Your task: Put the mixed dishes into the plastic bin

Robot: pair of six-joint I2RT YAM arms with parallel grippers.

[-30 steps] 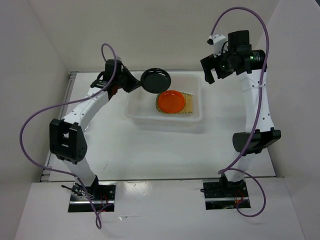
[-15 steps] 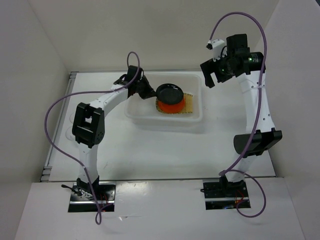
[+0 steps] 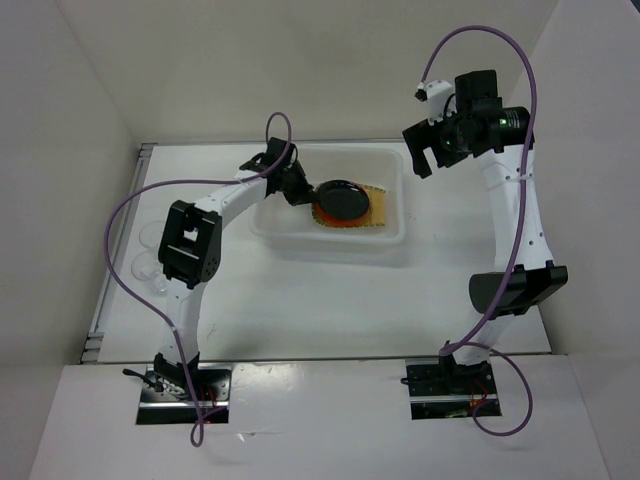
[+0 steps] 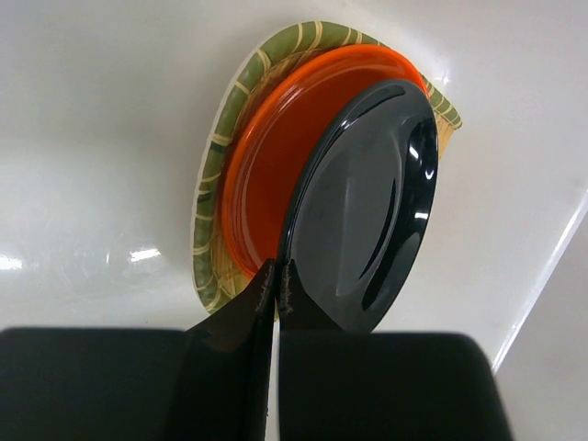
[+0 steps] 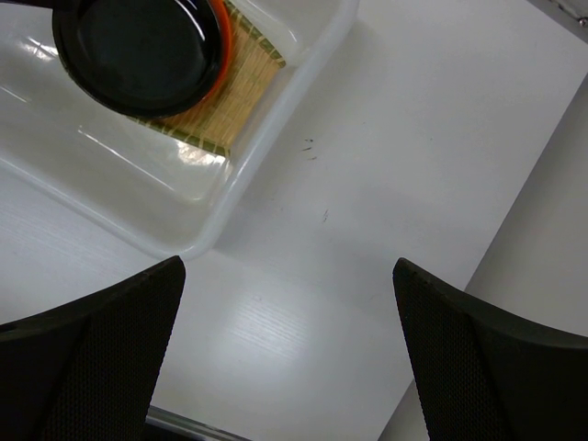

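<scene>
Over halfway, I'd say: the tan woven-bamboo tray (image 3: 379, 205) and small round orange plate (image 4: 266, 175) already sit in the big translucent whitish plastic bin (image 3: 330, 245). The left gripper (image 4: 276, 280) is pinching the small round black plate (image 3: 343, 198) by its rim, tilted just over the orange one. The right gripper (image 3: 422, 155) hangs wide and empty. Two small clear cups (image 3: 146, 267) are out on the counter (image 3: 330, 300), left.

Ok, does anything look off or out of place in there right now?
Nothing looks spilled or broken. The left gripper pinches the black plate by its rim, over the orange plate in the bin. Two cups stand outside it, far left.
</scene>
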